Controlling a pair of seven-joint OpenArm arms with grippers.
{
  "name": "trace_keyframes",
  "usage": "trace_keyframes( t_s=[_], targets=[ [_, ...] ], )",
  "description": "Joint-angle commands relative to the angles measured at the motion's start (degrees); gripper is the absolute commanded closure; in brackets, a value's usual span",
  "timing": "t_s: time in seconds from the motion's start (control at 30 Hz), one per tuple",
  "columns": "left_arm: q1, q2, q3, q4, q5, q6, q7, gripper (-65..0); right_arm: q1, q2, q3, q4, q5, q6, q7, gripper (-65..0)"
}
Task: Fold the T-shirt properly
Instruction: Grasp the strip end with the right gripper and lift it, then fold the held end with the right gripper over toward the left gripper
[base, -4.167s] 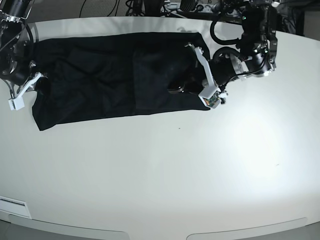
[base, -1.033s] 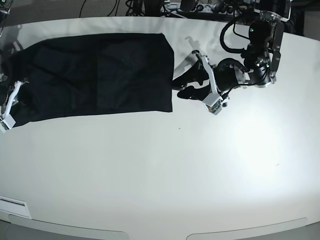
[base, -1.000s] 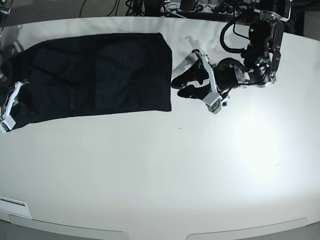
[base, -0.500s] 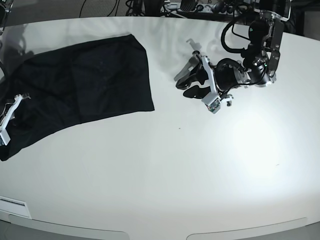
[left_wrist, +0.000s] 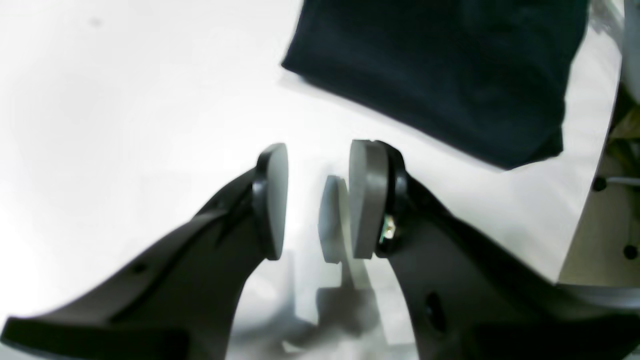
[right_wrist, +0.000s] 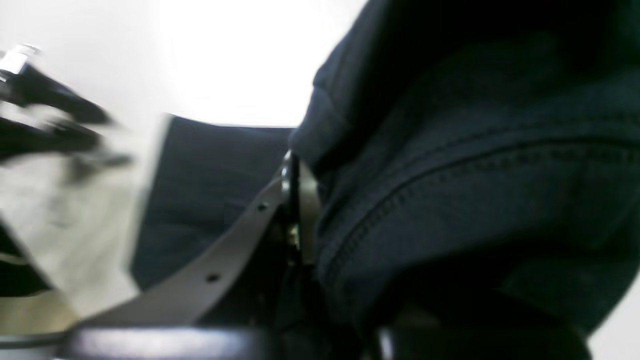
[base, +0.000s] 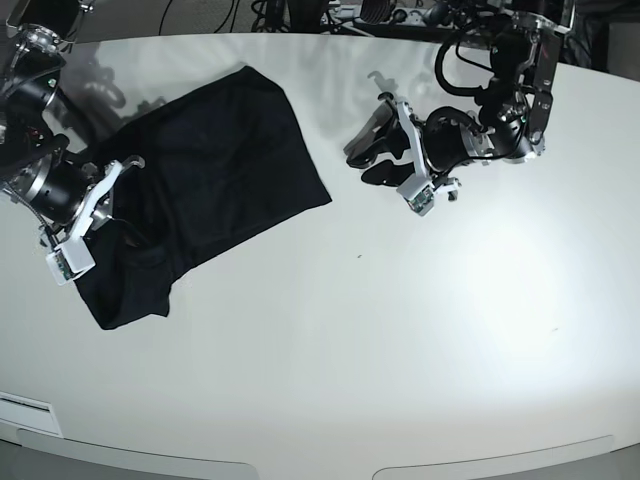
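Note:
The black T-shirt (base: 215, 165) lies folded in a long band, slanting from the far middle of the white table down to the front left. My right gripper (base: 120, 215) is at its lower left end, shut on a bunched hem of the T-shirt (right_wrist: 475, 200); one finger (right_wrist: 295, 215) shows against the cloth. My left gripper (base: 366, 160) hovers to the right of the shirt, apart from it, open and empty. In the left wrist view its pads (left_wrist: 272, 200) stand apart over bare table, with a corner of the T-shirt (left_wrist: 440, 70) beyond them.
The white table (base: 400, 330) has a curved front edge. Cables and equipment (base: 330, 15) sit behind its far edge.
The right gripper has pulled the shirt's left end inward and toward the front, so the band has swung from level to slanted and bunched there. The left gripper has drifted slightly left, and opened partway.

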Motion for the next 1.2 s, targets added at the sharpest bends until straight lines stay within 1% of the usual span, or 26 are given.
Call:
trace_keyframes(
  t_s=[0.0,0.07,0.13,0.17,0.2,0.27,0.43,0.5,0.63,0.77,0.83,0.93,1.03,1.17],
  targets=[
    [-0.26,-0.07,-0.42,0.94,-0.94,-0.28,-1.46,-22.3,0.92,-0.22,0.55,0.79,3.1,0.81,0.42,0.0],
    [0.15,0.11,-0.42,0.94,-0.94,-0.31,-1.49,-22.3,0.92,-1.97,0.55,0.79,7.52,1.97,-1.84,0.0],
    [0.33,0.07,-0.42,0.94,-0.92,-0.28,-1.46,-22.3,0.92,-3.06,0.55,0.79,13.9,3.54,-4.65,0.0],
    [0.46,0.07,-0.42,0.94,-0.92,-0.33,-1.46,-22.3,0.92,-3.43,0.55,0.79,17.68,4.63,-4.65,0.0],
    [0.55,0.07,-0.42,0.94,-0.92,-0.33,-1.46,-22.3,0.92,-3.72,0.55,0.79,20.01,5.68,-4.65,0.0],
    [0.61,0.07,-0.42,0.94,-0.92,-0.31,-1.46,-22.3,0.9,-4.33,0.55,0.79,20.01,7.02,-4.65,0.0],
    [0.74,0.09,-0.42,0.94,-0.94,-0.31,-1.49,-22.3,-0.81,-7.1,0.44,0.76,20.01,7.45,-4.65,0.0],
    [0.72,0.09,-0.42,0.94,-0.94,-0.31,-1.64,-22.3,-2.05,-8.72,0.44,0.76,20.01,8.31,-4.65,0.0],
    [0.72,0.07,-0.42,0.94,-0.92,-0.31,-2.43,-22.3,-4.74,-11.67,0.37,0.76,20.01,8.41,-4.65,0.0],
    [0.74,0.07,-0.42,0.94,-0.92,-0.31,-2.43,-22.3,-6.27,-13.68,-1.11,0.76,20.01,8.5,-4.65,0.0],
    [0.74,0.07,-0.42,0.94,-0.92,-0.33,-2.58,-22.3,-6.71,-14.71,-3.13,0.76,20.01,9.35,-4.65,0.0],
    [0.72,0.07,-0.42,0.94,-0.92,-0.31,-2.6,-22.3,-7.61,-16.0,-7.8,0.76,20.01,9.35,-4.65,0.0],
    [0.72,0.04,-0.44,0.94,-0.9,-0.31,-2.6,-22.3,-8.94,-16.04,-13.33,0.76,20.01,9.35,-4.65,0.0],
    [0.72,0.04,-0.44,0.94,-0.9,-0.31,-2.78,-22.3,-9.03,-16.02,-18.73,0.76,20.01,9.35,-4.65,-0.7]
  ],
)
